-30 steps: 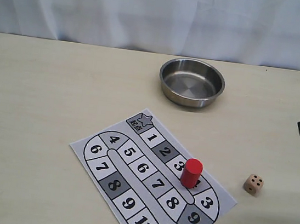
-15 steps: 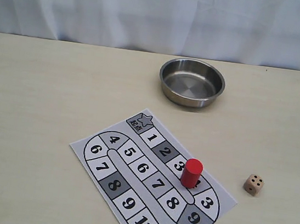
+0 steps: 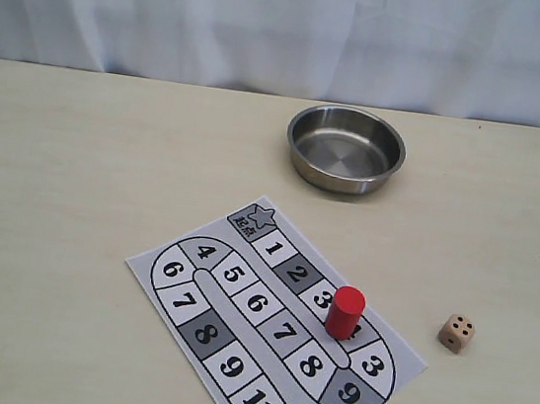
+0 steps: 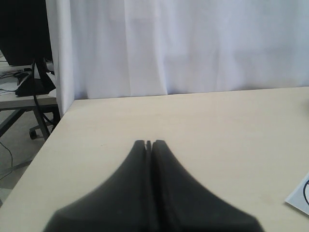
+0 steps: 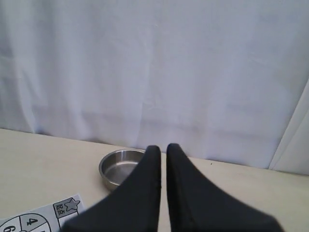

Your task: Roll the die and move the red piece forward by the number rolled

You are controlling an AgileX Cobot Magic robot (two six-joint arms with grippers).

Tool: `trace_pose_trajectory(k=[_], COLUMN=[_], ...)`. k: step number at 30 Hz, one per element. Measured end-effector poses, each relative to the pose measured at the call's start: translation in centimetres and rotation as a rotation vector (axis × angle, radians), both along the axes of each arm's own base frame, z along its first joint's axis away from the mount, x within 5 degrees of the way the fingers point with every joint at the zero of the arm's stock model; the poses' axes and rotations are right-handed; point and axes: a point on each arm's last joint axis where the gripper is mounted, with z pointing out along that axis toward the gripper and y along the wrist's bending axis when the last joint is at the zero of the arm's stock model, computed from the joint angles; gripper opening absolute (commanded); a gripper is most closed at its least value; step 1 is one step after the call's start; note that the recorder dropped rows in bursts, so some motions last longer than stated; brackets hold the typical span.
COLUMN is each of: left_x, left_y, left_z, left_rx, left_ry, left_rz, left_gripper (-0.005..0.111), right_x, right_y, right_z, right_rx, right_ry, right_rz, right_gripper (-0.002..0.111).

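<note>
**Q:** Grippers first: how do they stand?

**A:** On the left gripper (image 4: pixel 148 143) the two dark fingers are pressed together with nothing between them, over the bare pale table (image 4: pixel 203 125). The right gripper (image 5: pixel 163 147) is drawn in to a thin slit and is just as empty. It points toward the steel bowl (image 5: pixel 120 167) and the white curtain (image 5: pixel 154 72) behind it.

**Q:** And the die?

**A:** The die (image 3: pixel 456 333) sits on the table, off the paper board (image 3: pixel 169 300) and just beyond its right edge. Dark pips show on its top and side, but they are too small for me to count with confidence.

**Q:** Where is the red piece?

**A:** The red piece (image 3: pixel 345 312) stands upright on the board, on the outer track square just past the one marked 3. It hides most of that square's number. It is near the die but does not touch it.

**Q:** Anything else on the table?

**A:** The bowl sits well behind the board, close to the curtain, and its inside looks bare.
</note>
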Motion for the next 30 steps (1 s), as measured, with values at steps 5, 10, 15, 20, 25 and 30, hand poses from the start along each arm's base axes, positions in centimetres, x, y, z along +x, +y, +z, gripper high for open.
trace_pose_trajectory(k=[5,10,15,20,25,30], left_x=[0.0,0.0,0.0,0.0,0.0,0.0], left_y=[0.0,0.0,0.0,0.0,0.0,0.0], left_z=[0.0,0.0,0.0,0.0,0.0,0.0], left_rx=[0.0,0.0,0.0,0.0,0.0,0.0], left_ry=[0.0,0.0,0.0,0.0,0.0,0.0], left_rz=[0.0,0.0,0.0,0.0,0.0,0.0], left_gripper=[0.0,0.0,0.0,0.0,0.0,0.0], right_x=[-0.7,1.9,3.5,5.1,6.3,6.9], right_y=[-0.1,-0.3,-0.5,-0.7,-0.7,-0.8], right_z=[-2.8,-4.9,-6.2,-8.3,-11.0,-12.7], right_rx=[0.008,0.026,0.045,0.055,0.054,0.053], right_ry=[-0.061,-0.086,-0.17,-0.19,-0.128,-0.085], right_rz=[-0.007,-0.027,-0.054,-0.074,-0.081,-0.084], right_gripper=[0.004,0.004,0.004,0.004,0.004,0.004])
